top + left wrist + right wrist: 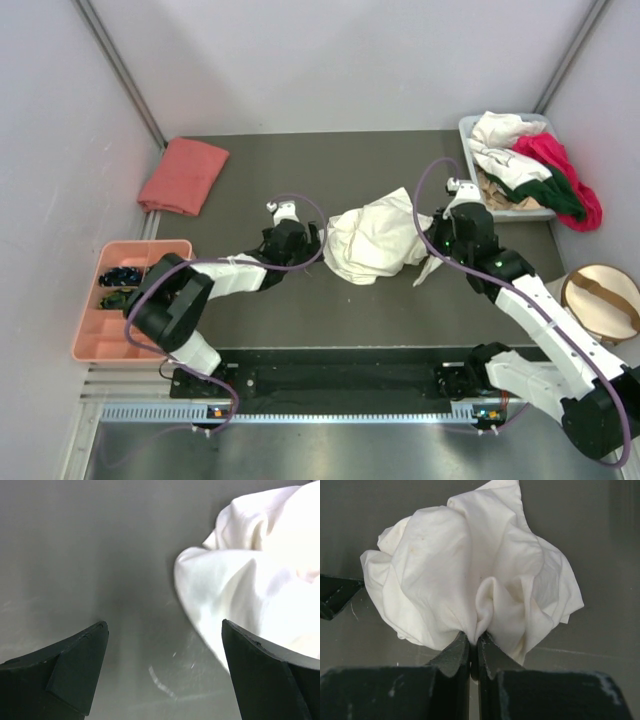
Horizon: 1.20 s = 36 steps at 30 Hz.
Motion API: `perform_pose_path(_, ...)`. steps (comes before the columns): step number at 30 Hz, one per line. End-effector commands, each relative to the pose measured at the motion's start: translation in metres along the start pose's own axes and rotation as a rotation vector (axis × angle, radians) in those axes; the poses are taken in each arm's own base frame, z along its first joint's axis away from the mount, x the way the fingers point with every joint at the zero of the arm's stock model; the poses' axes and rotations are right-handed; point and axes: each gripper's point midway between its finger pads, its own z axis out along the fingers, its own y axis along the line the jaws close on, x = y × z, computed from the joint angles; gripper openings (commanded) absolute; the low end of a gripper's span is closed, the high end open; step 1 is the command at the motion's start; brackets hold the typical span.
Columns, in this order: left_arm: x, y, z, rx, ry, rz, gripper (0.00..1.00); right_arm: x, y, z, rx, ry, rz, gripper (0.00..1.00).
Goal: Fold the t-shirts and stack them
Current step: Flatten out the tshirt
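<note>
Right claw (474, 642) is pressed together on a fold of the cream shirt (470, 580), pinching it at the near edge. The rest of the cloth is bunched in a crumpled heap on the table (300, 310) beyond the fingers. Left claw (164, 626) is spread wide with nothing in it, low over bare table just left of that heap. One of its fingers sits just beside the shirt's edge, but I can't really tell from the wrist view if it's touching. From above, the cream shirt is mid-table between the two arms. Pink shirt (184, 175) lies folded flat at the far left corner, well apart. The bin (467, 140) at the far right holds a jumble: white shirt (505, 130), magenta shirt (560, 160) and green shirt (550, 192), some hanging over its rim. Tray (100, 338) sits off the table's left edge, pouch (600, 300) off the right.
</note>
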Motion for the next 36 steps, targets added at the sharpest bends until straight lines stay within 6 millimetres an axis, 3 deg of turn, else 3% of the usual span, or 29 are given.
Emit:
perform_pose_path(1, -0.027, -0.036, 0.017, 0.11, -0.073, -0.01, 0.99, -0.007, 0.003, -0.009, -0.01, -0.04, 0.011, 0.0)
perform_pose_path(8, -0.015, -0.042, 0.045, 0.123, -0.048, -0.006, 0.98, 0.0, -0.001, -0.016, -0.007, -0.033, 0.018, 0.0)
perform_pose_path(11, -0.011, -0.046, 0.057, 0.126, -0.038, -0.026, 0.87, 0.005, 0.0, -0.018, -0.017, -0.025, 0.027, 0.0)
perform_pose_path(15, -0.008, -0.056, 0.066, 0.165, -0.027, -0.047, 0.61, 0.008, 0.0, -0.018, -0.018, -0.015, 0.032, 0.0)
perform_pose_path(16, -0.004, -0.056, 0.069, 0.166, -0.017, -0.05, 0.35, 0.008, 0.0, -0.019, -0.018, -0.015, 0.033, 0.0)
perform_pose_path(19, -0.004, -0.057, 0.072, 0.156, -0.01, -0.055, 0.0, 0.011, -0.002, -0.018, -0.012, -0.012, 0.034, 0.0)
perform_pose_path(23, -0.014, -0.05, 0.064, 0.114, -0.021, -0.033, 0.0, 0.01, -0.004, -0.017, -0.002, -0.023, 0.044, 0.0)
perform_pose_path(27, -0.053, -0.042, 0.028, 0.043, -0.094, -0.009, 0.0, 0.001, -0.004, -0.017, 0.009, -0.046, 0.06, 0.0)
perform_pose_path(28, -0.071, -0.04, 0.006, 0.028, -0.121, -0.007, 0.0, -0.001, -0.004, -0.018, 0.014, -0.048, 0.061, 0.0)
perform_pose_path(30, -0.102, -0.032, -0.019, -0.031, -0.199, -0.001, 0.0, -0.014, -0.004, -0.024, 0.027, -0.071, 0.065, 0.0)
perform_pose_path(31, -0.127, -0.035, -0.043, -0.023, -0.262, -0.014, 0.0, -0.02, -0.004, -0.027, 0.033, -0.085, 0.069, 0.0)
perform_pose_path(32, -0.134, -0.022, -0.056, -0.088, -0.272, 0.009, 0.0, -0.03, -0.004, -0.033, 0.041, -0.102, 0.07, 0.0)
perform_pose_path(34, -0.172, -0.025, -0.094, -0.08, -0.36, -0.007, 0.0, -0.043, -0.004, -0.042, 0.043, -0.135, 0.072, 0.0)
perform_pose_path(35, -0.176, -0.02, -0.105, -0.102, -0.362, 0.018, 0.0, -0.053, -0.001, -0.049, 0.035, -0.156, 0.072, 0.0)
perform_pose_path(36, -0.193, -0.02, -0.12, -0.108, -0.406, 0.005, 0.0, -0.059, 0.0, -0.054, 0.03, -0.169, 0.07, 0.0)
